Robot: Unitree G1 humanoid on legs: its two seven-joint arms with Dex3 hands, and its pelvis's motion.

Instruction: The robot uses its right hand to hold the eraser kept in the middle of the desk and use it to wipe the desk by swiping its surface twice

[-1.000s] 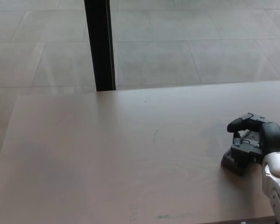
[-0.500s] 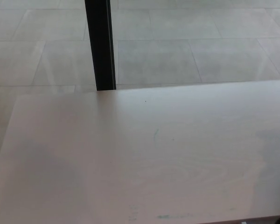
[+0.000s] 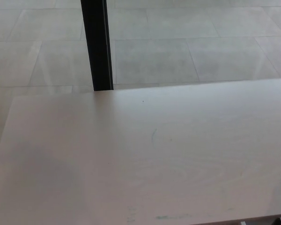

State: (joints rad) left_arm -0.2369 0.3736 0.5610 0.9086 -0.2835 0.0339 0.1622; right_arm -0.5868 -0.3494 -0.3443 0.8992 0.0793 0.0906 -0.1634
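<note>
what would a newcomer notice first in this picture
A dark post rises from the tiled floor just behind the far edge of the desk, left of centre. The pale desk fills the lower picture, with faint greenish marks near its front edge.

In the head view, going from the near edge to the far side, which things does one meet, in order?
Greenish smudge at the desk's near edge → faint curved mark → tiny dark speck → black post behind the desk → tiled floor. No robot hand or eraser shows.
</note>
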